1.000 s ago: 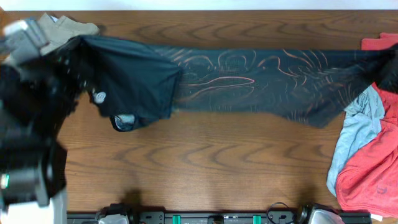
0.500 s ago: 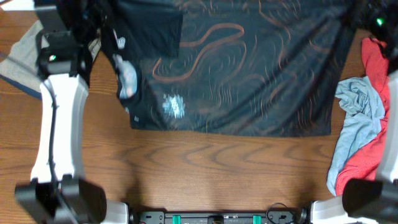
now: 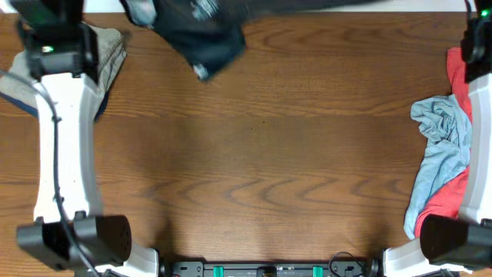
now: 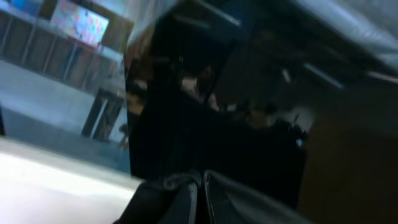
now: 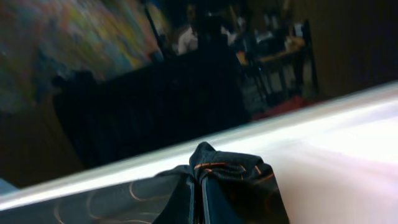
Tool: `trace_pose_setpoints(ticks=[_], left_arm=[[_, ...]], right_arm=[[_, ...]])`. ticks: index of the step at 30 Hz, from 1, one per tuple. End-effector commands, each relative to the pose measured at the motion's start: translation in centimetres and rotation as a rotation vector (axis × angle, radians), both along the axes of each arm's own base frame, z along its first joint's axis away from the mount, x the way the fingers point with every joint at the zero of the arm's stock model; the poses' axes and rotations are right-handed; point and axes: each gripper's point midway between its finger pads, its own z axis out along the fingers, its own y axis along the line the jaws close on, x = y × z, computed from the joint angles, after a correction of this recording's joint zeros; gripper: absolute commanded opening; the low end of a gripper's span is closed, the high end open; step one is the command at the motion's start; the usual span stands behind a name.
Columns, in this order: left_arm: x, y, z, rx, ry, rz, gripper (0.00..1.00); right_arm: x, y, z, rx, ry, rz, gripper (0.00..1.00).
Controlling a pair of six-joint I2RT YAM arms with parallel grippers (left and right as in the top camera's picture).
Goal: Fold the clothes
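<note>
a: where is the black jersey (image 3: 201,35)?

b: lifted off the table (image 3: 254,154) and bunched at the far edge in the overhead view, mostly out of frame. the left gripper (image 4: 202,190) is closed tight on dark cloth. the right gripper (image 5: 200,186) is pinched on a fold with orange lines.

a: other clothes?

b: red garment (image 3: 444,211) and blue-grey garment (image 3: 442,131), heaped at the right edge.

a: recommendation?

b: judged a spreading step. hold both pinches level and well apart, then lower the cloth taut onto bare wood, clear of that heap.

Left arm (image 3: 65,146) and right arm (image 3: 480,85) far forward, fingers (image 4: 168,200) of both pinched on black jersey (image 3: 207,35).
</note>
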Motion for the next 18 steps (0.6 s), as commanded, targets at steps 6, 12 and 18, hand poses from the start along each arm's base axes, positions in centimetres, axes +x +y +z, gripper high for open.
trace_pose_setpoints(ticks=[6, 12, 18], left_arm=[[-2.7, -1.6, -8.9, -0.054, 0.488, -0.167, 0.06], [-8.4, -2.9, -22.0, -0.153, 1.064, -0.197, 0.06], [-14.6, -4.6, -29.0, -0.148, 1.422, -0.258, 0.06]], right_arm=[[-4.1, -3.9, -9.8, -0.119, 0.474, -0.223, 0.01], [-9.1, -4.3, -21.2, -0.137, 0.950, -0.234, 0.01], [-15.8, -4.5, -29.2, -0.175, 1.335, -0.246, 0.01]])
